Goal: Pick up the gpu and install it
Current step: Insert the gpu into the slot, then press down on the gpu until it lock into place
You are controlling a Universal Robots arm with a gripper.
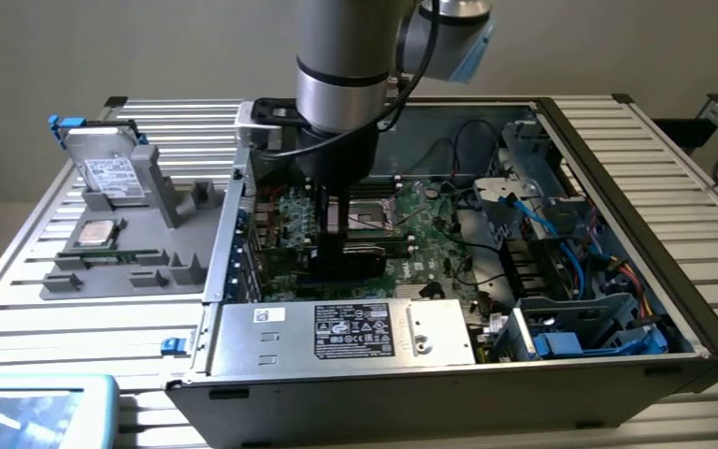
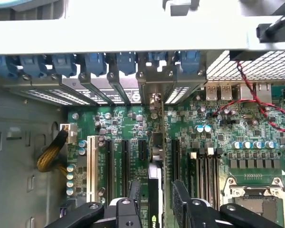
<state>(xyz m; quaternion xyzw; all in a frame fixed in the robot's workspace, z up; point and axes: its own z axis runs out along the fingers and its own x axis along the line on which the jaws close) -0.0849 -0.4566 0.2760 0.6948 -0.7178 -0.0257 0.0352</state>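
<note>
Inside the open computer case (image 1: 609, 187), over the motherboard (image 1: 434, 224), the arm reaches straight down with the gripper (image 2: 154, 199) low above the expansion slots. The jaws are part open around the gpu (image 2: 155, 190), which stands on edge between the two ribbed fingers (image 2: 183, 197), so its thin profile runs in line with a slot (image 2: 156, 152) below. That upright stance makes sense: the card's connector edge must meet the slot squarely, and its bracket end faces the rear row of blue slot latches (image 2: 92, 64).

In the exterior view the card shows as a dark slab (image 1: 340, 248) under the wrist, close to the board; whether it has touched the slot I cannot tell.

Case lies on its side on the slatted bench (image 1: 35, 281), open face up, giving vertical access. Power supply (image 1: 347, 332) sits at the case's near edge.

At the bench's edge toward the exterior view's left, a grey fixture tray (image 1: 135, 253) props a hard drive (image 1: 109, 173) upright, with a flat part lying beside it, presumably staged for picking. No gpu remains there.
</note>
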